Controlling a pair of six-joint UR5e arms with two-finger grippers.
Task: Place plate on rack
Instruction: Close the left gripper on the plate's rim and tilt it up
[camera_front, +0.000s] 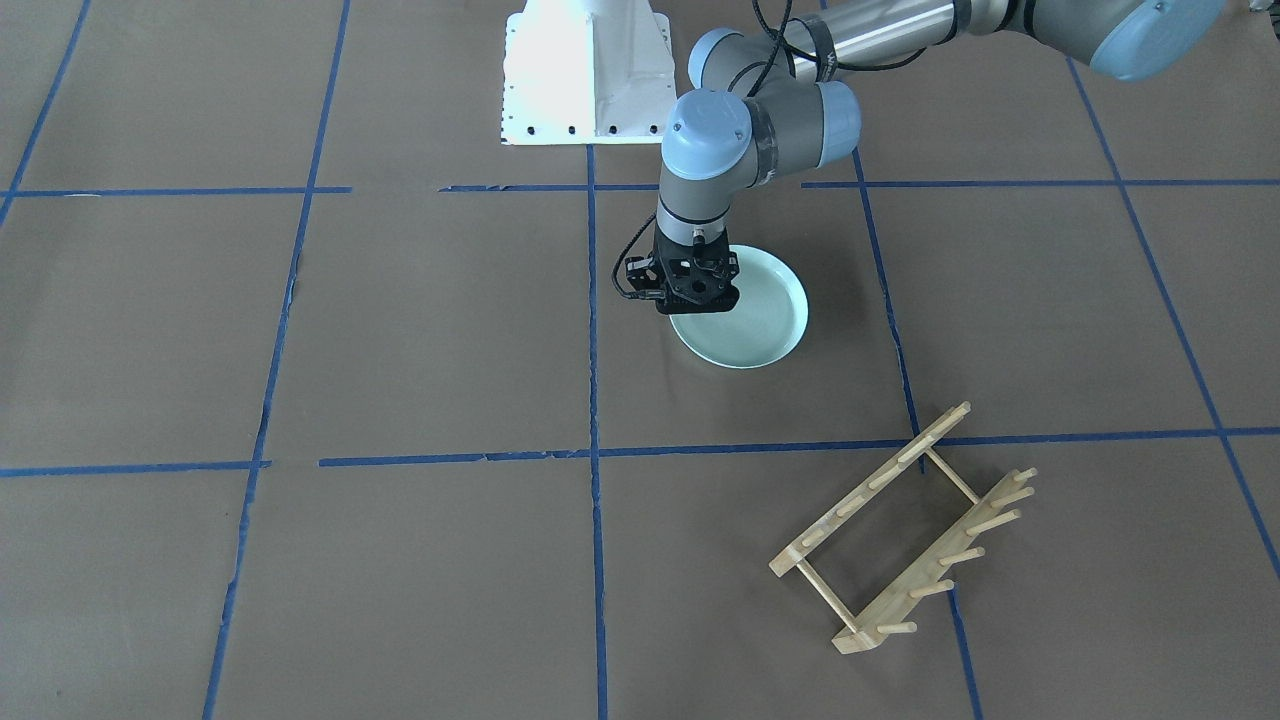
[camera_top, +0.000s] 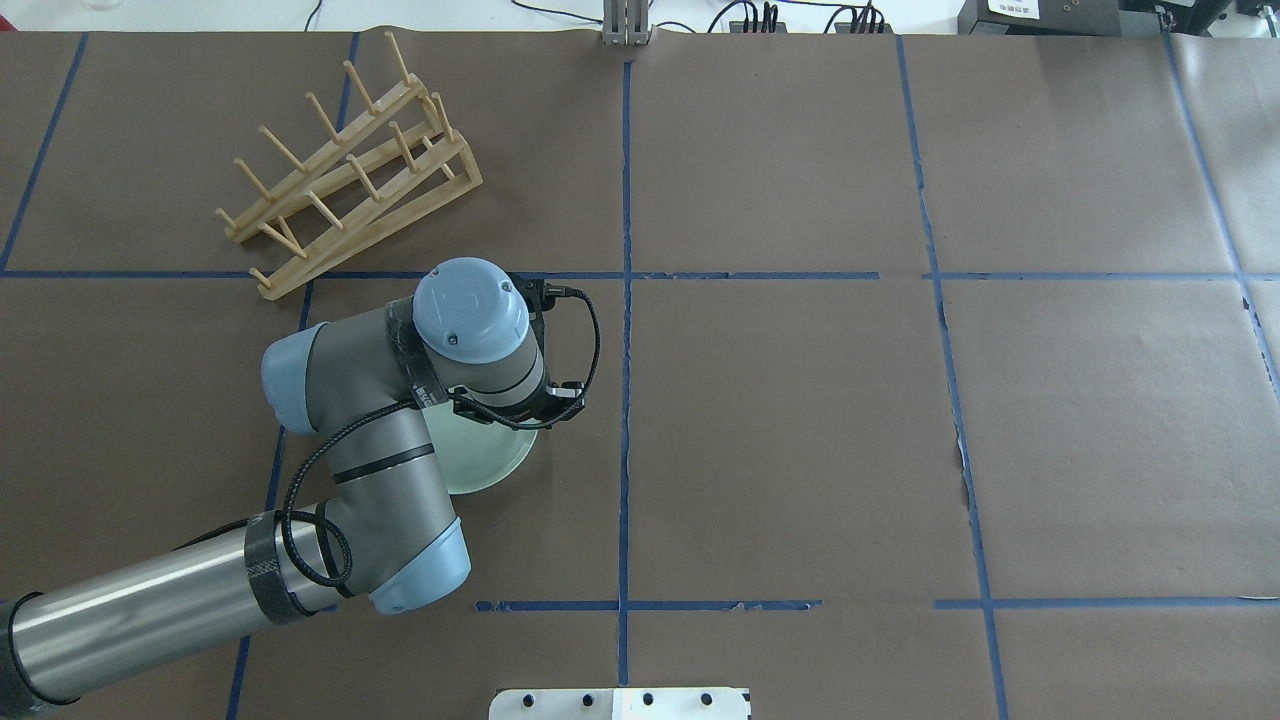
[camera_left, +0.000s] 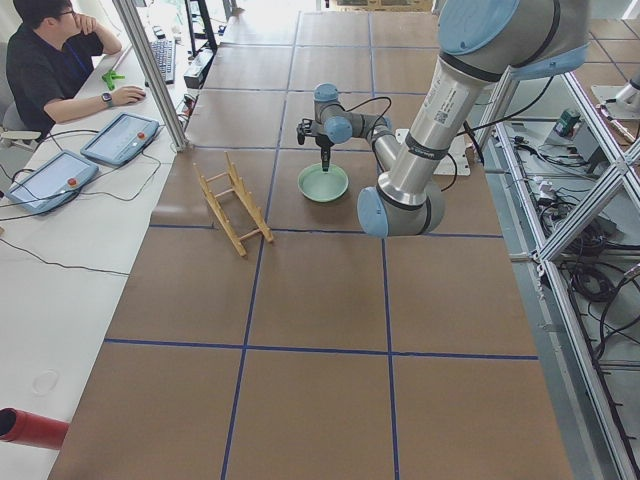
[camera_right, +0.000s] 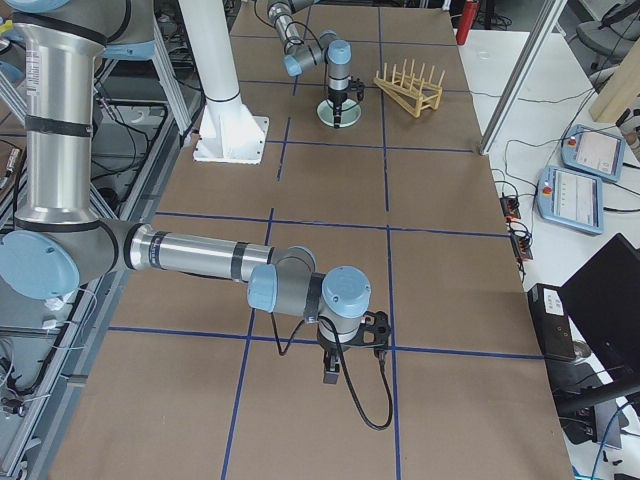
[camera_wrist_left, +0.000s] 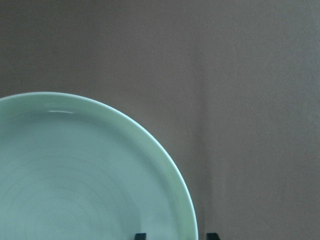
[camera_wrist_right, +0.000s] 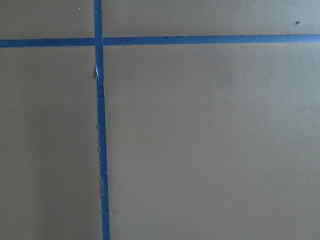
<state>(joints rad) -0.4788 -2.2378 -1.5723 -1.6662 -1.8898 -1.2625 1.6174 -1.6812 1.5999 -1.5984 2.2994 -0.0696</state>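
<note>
The brown tabletop (camera_front: 400, 330) carries the wooden rack (camera_top: 370, 232), standing well apart from the green plate (camera_front: 760, 320), which lies flat; the left jaws stand slightly parted astride the plate's rim; the right jaws' state cannot be told.

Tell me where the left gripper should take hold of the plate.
Grip the raised rim, coming straight down with one finger inside it and one outside. The plate lies flat on the table, so probably no edge can be reached from the side. The left gripper straddles that rim, open.
</note>
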